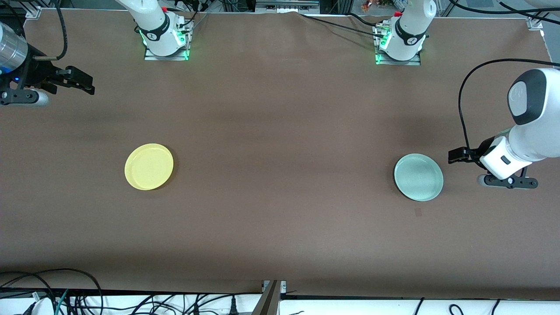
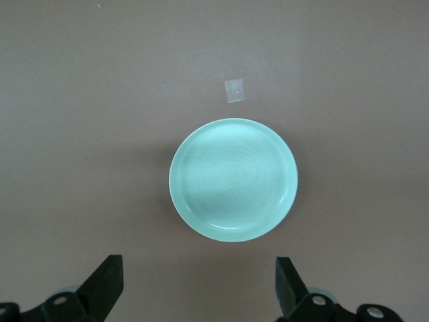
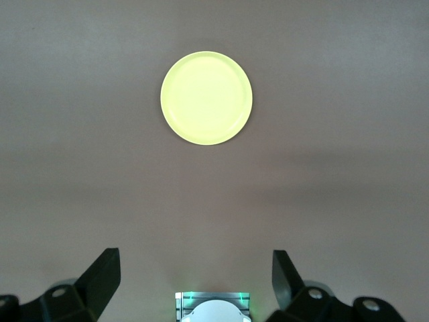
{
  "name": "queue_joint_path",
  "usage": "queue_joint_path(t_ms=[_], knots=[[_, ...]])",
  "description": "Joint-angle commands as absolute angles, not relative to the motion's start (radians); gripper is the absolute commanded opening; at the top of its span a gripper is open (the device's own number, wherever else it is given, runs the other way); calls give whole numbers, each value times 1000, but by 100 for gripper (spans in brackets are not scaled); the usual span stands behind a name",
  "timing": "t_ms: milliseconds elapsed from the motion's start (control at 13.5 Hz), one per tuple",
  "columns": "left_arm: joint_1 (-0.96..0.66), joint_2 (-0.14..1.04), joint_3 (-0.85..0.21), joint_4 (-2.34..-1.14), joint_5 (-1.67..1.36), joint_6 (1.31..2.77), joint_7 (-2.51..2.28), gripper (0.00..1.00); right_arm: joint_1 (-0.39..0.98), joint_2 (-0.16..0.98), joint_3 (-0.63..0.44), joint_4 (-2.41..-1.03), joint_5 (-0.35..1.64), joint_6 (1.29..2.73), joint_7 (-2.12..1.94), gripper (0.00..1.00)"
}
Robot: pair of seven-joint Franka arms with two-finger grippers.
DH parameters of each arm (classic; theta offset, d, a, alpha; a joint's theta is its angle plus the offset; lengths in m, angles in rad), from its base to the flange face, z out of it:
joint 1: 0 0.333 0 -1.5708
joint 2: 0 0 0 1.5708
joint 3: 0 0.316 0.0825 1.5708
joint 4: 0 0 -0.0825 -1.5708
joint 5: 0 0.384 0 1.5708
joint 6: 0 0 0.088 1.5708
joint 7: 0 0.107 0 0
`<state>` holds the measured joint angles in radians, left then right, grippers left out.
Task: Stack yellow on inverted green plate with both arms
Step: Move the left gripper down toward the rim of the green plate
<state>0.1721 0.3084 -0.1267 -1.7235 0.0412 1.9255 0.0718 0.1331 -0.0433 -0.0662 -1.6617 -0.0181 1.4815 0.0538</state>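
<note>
Front view: two plates lay well apart on the brown counter [image 1: 280, 131], one toward each arm's end, at about the same nearness to the front camera.
Yellow plate [image 1: 148, 166]: it rested rim-up on the counter toward the right arm's end, touching nothing; in the right wrist view it [image 3: 206, 98] sat at 12 o'clock from the jaws, well clear of them.
Green plate [image 1: 418, 176]: it lay on the counter toward the left arm's end, rim up with its hollow showing, so it was not inverted; in the left wrist view it [image 2: 233, 179] sat at 12 o'clock from the jaws, apart from them.
Left gripper [image 1: 455, 155]: it hung high just beside the green plate, at the plate's 3 o'clock in the front view; its jaws were spread wide and held nothing, each finger [image 2: 107, 282] apart from the plate.
Right gripper [image 1: 83, 82]: it hung over the counter's edge at the right arm's end, at the yellow plate's 11 o'clock in the front view and well apart from it; its jaws were spread wide and empty, both fingers [image 3: 104, 274] in view.
Tape square [image 2: 233, 89]: a small pale piece lay flat on the counter near the green plate's rim, not touching it.
Another arm's base [image 3: 212, 308]: its green-lit mount showed between the spread jaws in the right wrist view.
</note>
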Motion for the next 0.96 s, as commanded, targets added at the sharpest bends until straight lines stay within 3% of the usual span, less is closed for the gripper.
queue_joint_path(t_ms=[0, 223, 890], knots=[[195, 271, -126, -1882, 48, 2058, 84, 100, 135, -52, -55, -1654, -38, 1462, 71, 100], [209, 307, -124, -1954, 54, 2172, 80, 100, 135, -52, -58, -1652, -38, 1451, 72, 100], [267, 469, -124, -1951, 106, 2276, 69, 100, 155, -51, -48, -1640, -89, 1430, 72, 100]])
